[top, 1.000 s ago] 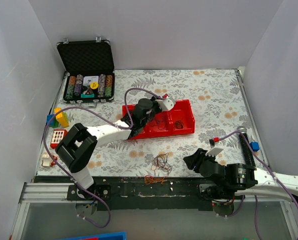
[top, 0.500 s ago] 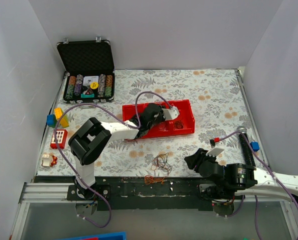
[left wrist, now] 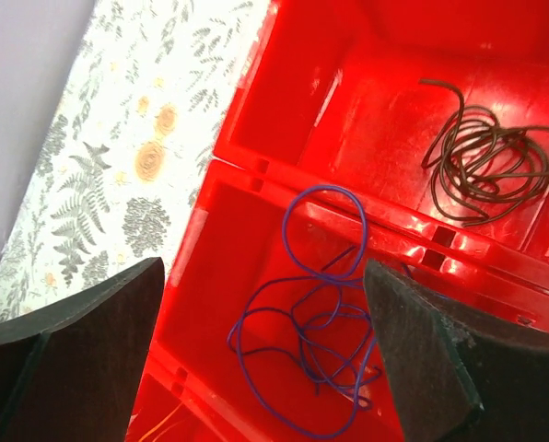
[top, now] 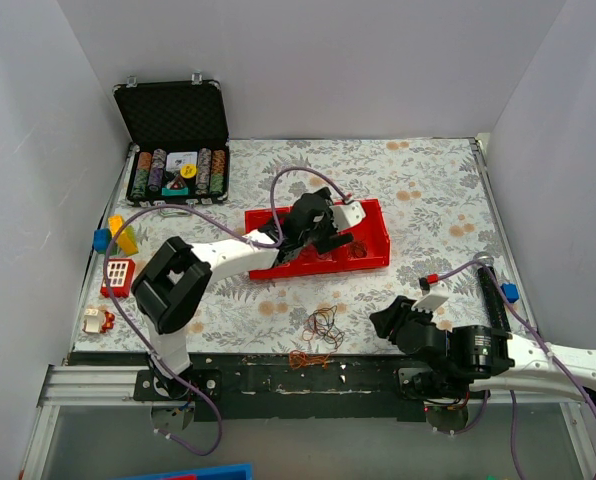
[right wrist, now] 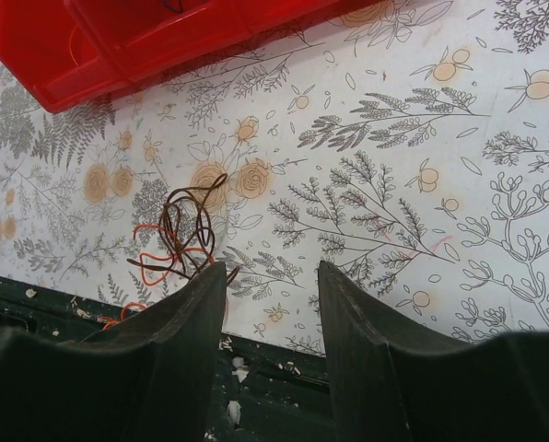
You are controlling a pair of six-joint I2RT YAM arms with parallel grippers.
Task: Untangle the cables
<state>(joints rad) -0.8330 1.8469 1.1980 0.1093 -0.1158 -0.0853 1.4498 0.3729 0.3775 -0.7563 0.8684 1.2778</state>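
Observation:
A tangled bunch of thin brown and red cables (top: 323, 325) lies on the floral table near the front edge, with orange strands (top: 303, 358) just below it. The right wrist view shows this bunch (right wrist: 178, 239) just left of my left finger. My right gripper (top: 383, 320) (right wrist: 272, 272) hovers low beside it, open and holding nothing. My left gripper (top: 323, 235) (left wrist: 263, 267) is open over the red tray (top: 370, 252) (left wrist: 247, 110). A thin purple wire (left wrist: 321, 341) lies loose in the compartment below it. A brown wire coil (left wrist: 491, 166) rests in the neighbouring compartment.
An open black case of poker chips (top: 173, 150) stands at the back left. Toy blocks (top: 118, 235) and a red-and-white piece (top: 118, 275) sit along the left edge. A small blue object (top: 508, 292) lies at the right. A black strip (top: 278, 375) borders the table's front.
My left arm has swung to the right along the red tray, and its jaws now stand wide apart. The right arm has barely moved.

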